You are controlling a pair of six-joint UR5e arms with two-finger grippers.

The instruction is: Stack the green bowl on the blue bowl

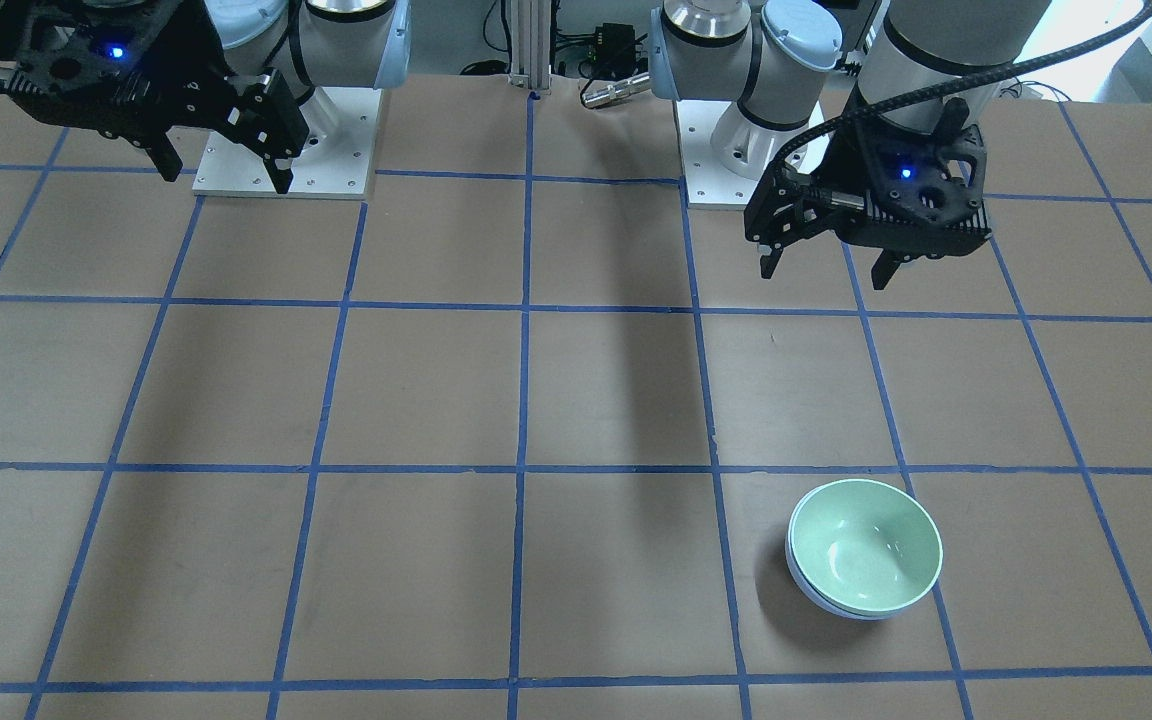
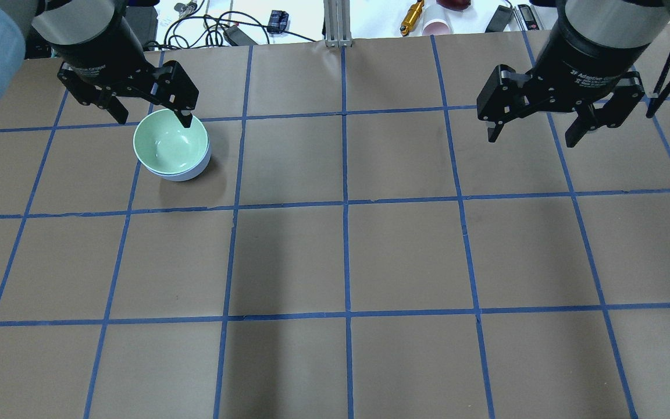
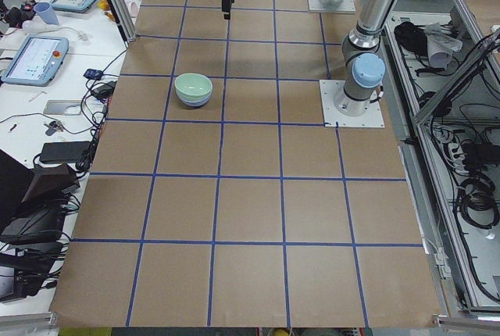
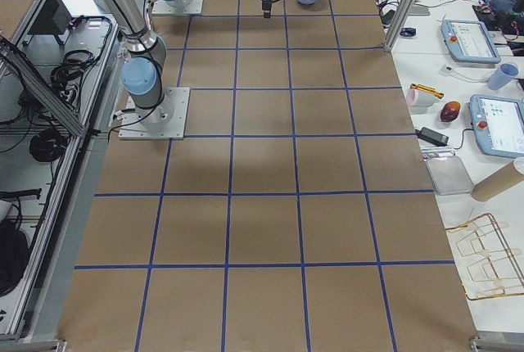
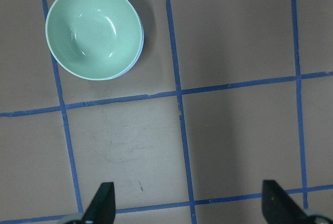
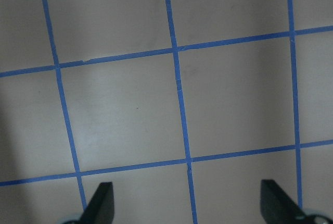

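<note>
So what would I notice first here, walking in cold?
Probably the green bowl nested inside the blue bowl, the only objects on the brown table with its blue tape grid, on the robot's left side. Next, the two black claws: the left gripper hangs open above the table near the bowls, and the right gripper hangs open over bare squares opposite.
</note>
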